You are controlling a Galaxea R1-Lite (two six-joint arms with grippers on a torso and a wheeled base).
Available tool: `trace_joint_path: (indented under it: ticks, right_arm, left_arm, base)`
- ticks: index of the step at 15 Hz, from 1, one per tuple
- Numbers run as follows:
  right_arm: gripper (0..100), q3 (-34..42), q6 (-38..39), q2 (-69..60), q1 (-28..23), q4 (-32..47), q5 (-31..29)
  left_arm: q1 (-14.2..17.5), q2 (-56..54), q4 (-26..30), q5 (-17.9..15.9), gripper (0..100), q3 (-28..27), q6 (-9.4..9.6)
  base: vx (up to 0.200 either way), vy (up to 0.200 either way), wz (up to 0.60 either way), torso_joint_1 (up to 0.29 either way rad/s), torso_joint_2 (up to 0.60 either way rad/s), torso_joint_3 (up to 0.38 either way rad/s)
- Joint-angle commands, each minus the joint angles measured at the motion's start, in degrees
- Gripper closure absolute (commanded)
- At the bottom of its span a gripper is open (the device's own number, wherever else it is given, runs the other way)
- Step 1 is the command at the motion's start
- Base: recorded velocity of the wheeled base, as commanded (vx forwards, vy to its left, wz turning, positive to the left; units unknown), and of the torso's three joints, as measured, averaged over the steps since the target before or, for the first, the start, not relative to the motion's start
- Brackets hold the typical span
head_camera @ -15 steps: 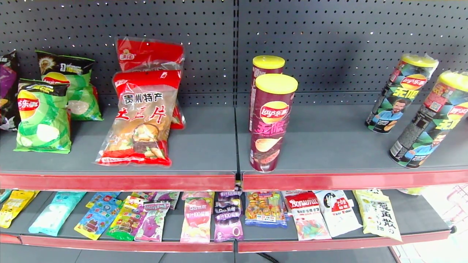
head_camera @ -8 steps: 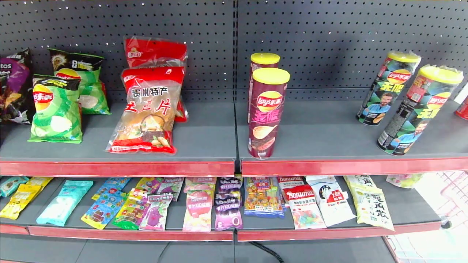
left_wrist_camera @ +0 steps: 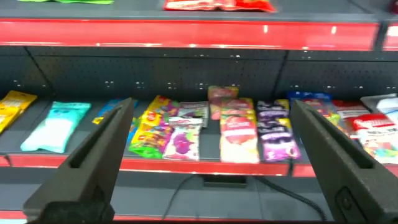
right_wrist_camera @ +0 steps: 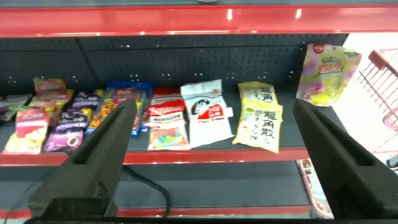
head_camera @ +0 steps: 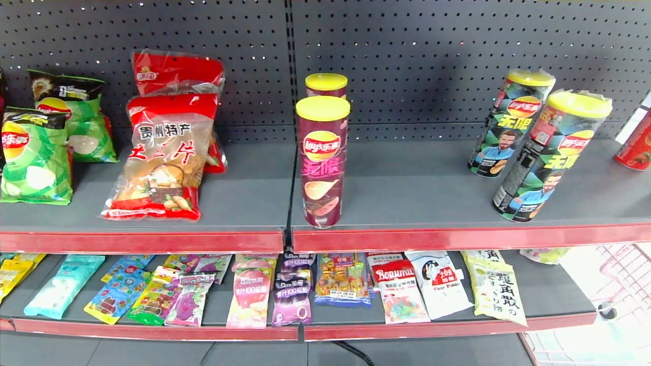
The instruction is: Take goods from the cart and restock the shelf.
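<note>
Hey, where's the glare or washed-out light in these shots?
Head view: the cart at the lower right is washed out white, and a soft shadow darkens the pegboard. Left wrist view: bright glints on the red shelf edge. Right wrist view: similar glints, and the cart side glares.

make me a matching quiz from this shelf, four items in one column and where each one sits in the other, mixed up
Things:
1 front green chip bag
2 front maroon can
3 pale yellow packet
4 front purple pouch

Places:
a lower shelf, right half
b upper shelf, far left
c lower shelf, by the centre seam
d upper shelf, front edge by the centre seam

Pairs: 1-b, 2-d, 3-a, 4-c
</note>
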Motion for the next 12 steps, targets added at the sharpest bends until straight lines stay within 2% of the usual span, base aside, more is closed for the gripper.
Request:
trace_joint_path:
  ticks: [1,12]
  right_arm:
    - [0,0.0,-0.02,-0.02,0.0,0.02,0.0]
    - [0,0.0,0.07,-0.02,0.0,0.02,0.0]
  left_arm:
    - [-0.04,0.05,-0.04,0.02,0,0.01,-0.02]
    - [-0.04,0.05,-0.04,0.11,0,0.01,-0.02]
  base:
    - [0.0,-0.2,0.0,0.002,0.0,0.007]
    - [0.0,-0.2,0.0,0.002,0.0,0.003]
